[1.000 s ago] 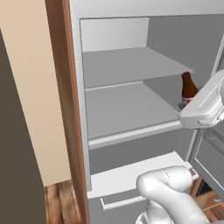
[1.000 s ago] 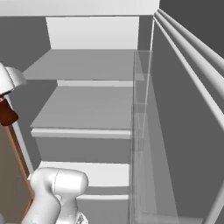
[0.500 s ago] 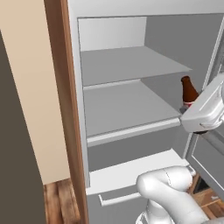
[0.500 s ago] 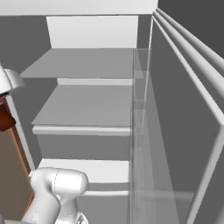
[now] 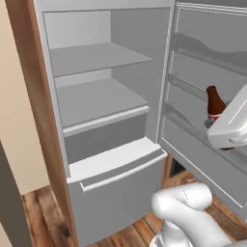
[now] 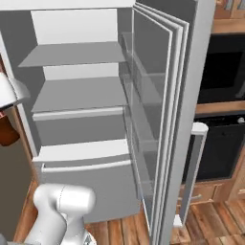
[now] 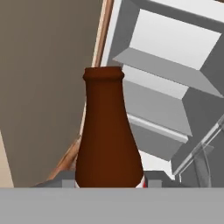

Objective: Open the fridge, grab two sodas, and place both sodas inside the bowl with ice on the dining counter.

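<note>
The fridge (image 5: 101,99) stands open, its grey shelves bare, its door (image 6: 167,100) swung wide to the right. One of the sodas, a dark-brown glass bottle (image 5: 214,102), is held upright outside the fridge, in front of the door's inner racks. My gripper (image 7: 109,181) is shut on the bottle's lower body, and its neck (image 7: 104,83) rises straight up before the hand camera. In the right base view the hand (image 6: 10,91) sits at the far left edge with the bottle's brown base (image 6: 7,134) below it. The bowl with ice and the dining counter are out of view.
The fridge's lower drawer (image 5: 116,169) is closed. A wooden side panel (image 5: 26,96) borders the fridge on the left. Beyond the open door a black built-in oven (image 6: 222,72) sits in wooden cabinets. The floor (image 6: 210,220) is wood planks.
The whole picture has shifted: the base has backed away from the fridge and turned, so more of the door and drawer shows. The bottle stays in the shut gripper.
</note>
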Robot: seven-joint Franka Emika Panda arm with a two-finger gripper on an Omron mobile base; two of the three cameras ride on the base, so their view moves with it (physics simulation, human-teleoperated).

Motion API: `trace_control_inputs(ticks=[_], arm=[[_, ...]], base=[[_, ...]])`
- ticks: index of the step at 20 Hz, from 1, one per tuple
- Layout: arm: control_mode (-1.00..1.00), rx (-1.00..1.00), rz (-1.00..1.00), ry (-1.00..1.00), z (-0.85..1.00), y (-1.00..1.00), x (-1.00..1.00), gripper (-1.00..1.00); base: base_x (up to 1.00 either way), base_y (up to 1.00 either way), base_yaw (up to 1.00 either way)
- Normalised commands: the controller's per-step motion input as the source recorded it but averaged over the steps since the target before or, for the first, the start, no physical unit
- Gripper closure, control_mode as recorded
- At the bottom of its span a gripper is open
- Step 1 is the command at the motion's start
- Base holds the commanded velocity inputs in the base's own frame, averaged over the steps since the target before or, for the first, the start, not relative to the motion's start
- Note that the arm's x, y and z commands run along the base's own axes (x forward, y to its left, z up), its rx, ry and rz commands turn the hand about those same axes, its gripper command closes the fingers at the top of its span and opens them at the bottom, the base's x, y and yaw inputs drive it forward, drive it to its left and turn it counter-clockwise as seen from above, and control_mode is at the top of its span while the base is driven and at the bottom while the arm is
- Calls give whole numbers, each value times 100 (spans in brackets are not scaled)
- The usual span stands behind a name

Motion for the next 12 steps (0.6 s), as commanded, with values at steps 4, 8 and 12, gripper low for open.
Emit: trace_control_inputs(ticks=[4,8,12], arm=[[100,0,0,0,0,0,0,100],[100,0,0,0,0,0,0,100],[100,0,0,0,0,0,0,100]], base=[[-98,24,-50],[-100,22,-49],[-89,24,-50]])
